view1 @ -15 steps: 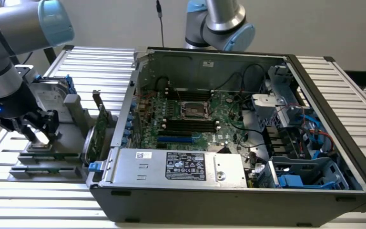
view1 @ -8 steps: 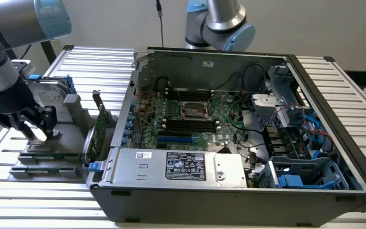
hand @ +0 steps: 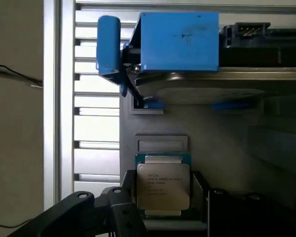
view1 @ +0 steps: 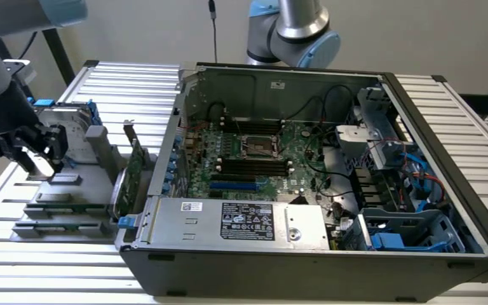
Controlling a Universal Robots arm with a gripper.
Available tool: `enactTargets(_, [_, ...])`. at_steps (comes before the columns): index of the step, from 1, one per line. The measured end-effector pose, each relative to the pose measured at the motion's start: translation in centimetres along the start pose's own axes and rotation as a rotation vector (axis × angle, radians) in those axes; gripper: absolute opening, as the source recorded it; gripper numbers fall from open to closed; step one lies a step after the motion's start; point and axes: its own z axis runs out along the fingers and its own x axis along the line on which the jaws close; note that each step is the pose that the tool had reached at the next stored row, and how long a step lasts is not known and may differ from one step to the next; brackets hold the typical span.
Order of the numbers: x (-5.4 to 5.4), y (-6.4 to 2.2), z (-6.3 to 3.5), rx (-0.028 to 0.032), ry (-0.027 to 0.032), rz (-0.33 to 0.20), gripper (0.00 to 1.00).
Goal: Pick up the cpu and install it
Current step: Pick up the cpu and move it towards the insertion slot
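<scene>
Closest to the exterior camera runs the slatted metal table point(view1: 49, 279), which carries everything else. On it, toward the exterior view's right, stands an open computer case point(view1: 312, 270), its motherboard point(view1: 299, 136) exposed and a boxy silver power supply point(view1: 236, 222) along the near side. Beside the case, at the exterior view's left, lies a grey parts tray point(view1: 96, 168). A hard drive point(hand: 207, 89) with blue brackets sits in that tray. The gripper point(view1: 45, 168) hangs low over the tray, well apart from the black-framed socket point(view1: 257, 147) at the middle of the board. Its black fingers point(hand: 126, 207) stand against two opposite edges of the cpu point(hand: 163, 185), clasping it with no gap showing. The chip is held flat, silver top up, above the tray, near the hard drive.
</scene>
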Motion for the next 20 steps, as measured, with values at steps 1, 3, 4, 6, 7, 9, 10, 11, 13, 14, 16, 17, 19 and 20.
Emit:
enactTargets(1, [0.0,0.02,-0.45,0.0,0.0001,0.0,0.55])
enactTargets(3, [-0.1,0.04,-1.35,0.0,0.0004,0.0,0.55])
enactTargets(4, [-0.1,0.06,-1.82,-0.0001,0.0007,0.0,0.55])
enactTargets(6, [-0.3,0.09,-2.74,0.0,0.0015,0.0,0.55])
enactTargets(7, [-0.4,0.1,-3.19,0.0,0.0019,0.0,0.55])
enactTargets(9, [-0.7,0.13,-4.09,0.0,0.0027,0.0,0.55])
enactTargets(10, [-0.9,0.14,-4.54,-0.0001,0.0031,0.0,0.55])
enactTargets(11, [-1.1,0.16,-5.02,0.0,0.0037,0.0,0.55])
enactTargets(13, [-1.6,0.18,-5.92,-0.0001,0.0045,-0.001,0.55])
enactTargets(14, [-1.9,0.19,-6.37,-0.0002,0.005,-0.001,0.55])
enactTargets(16, [-2.6,0.21,-7.28,-0.0004,0.0063,-0.002,0.55])
enactTargets(17, [-3.0,0.22,-7.76,-0.0009,0.007,-0.003,0.55])
enactTargets(19, [-3.8,0.24,-8.68,-0.0018,0.0084,-0.004,0.55])
enactTargets(20, [-4.2,0.25,-9.14,-0.0023,0.009,-0.005,0.55])
